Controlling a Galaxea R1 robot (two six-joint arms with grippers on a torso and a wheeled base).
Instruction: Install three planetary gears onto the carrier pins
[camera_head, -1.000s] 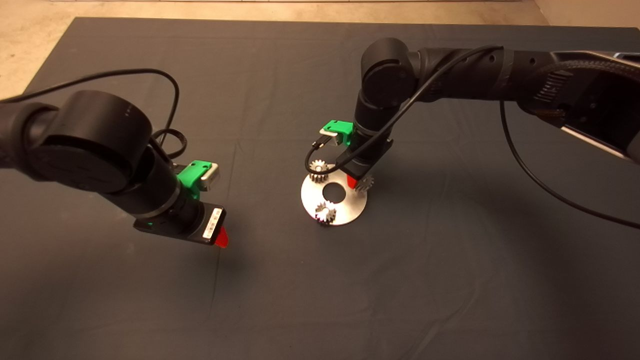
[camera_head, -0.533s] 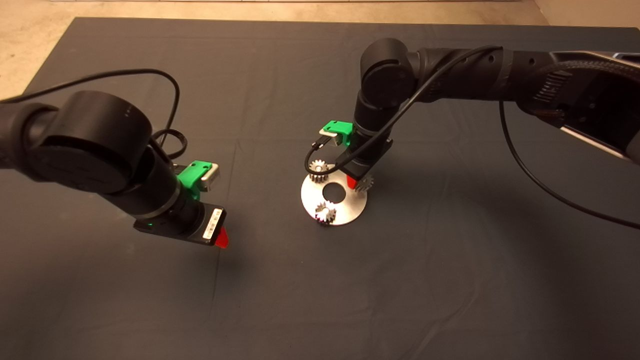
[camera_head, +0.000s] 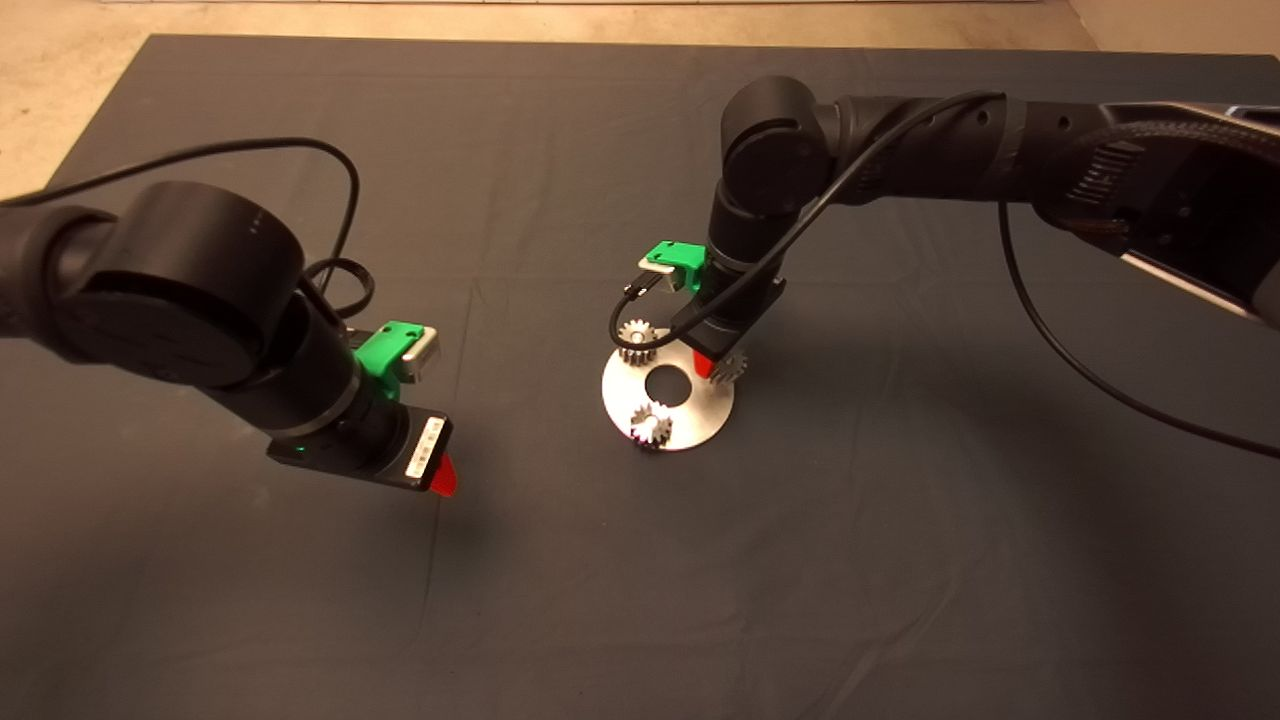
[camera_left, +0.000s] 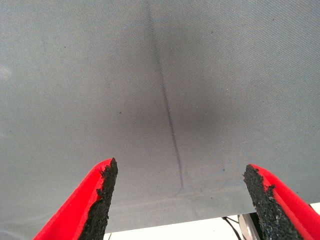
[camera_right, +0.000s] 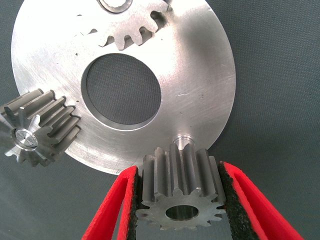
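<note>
Nothing moved, right claw (camera_right: 180, 200) gripping gear (camera_right: 181, 192) beside bare pin (camera_right: 181, 138)

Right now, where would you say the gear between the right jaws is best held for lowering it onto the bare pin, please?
Across its toothed flanks, as the right gripper does now: pads on opposite sides of the third gear, coming from the disc's outer edge. That leaves the bore open and facing the free pin beside it.

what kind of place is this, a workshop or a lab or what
Likely a robotics lab bench: a dark mat over a pale floor, two black arms, and a gear set. The right end effector grips a gear beside a steel disc.
</note>
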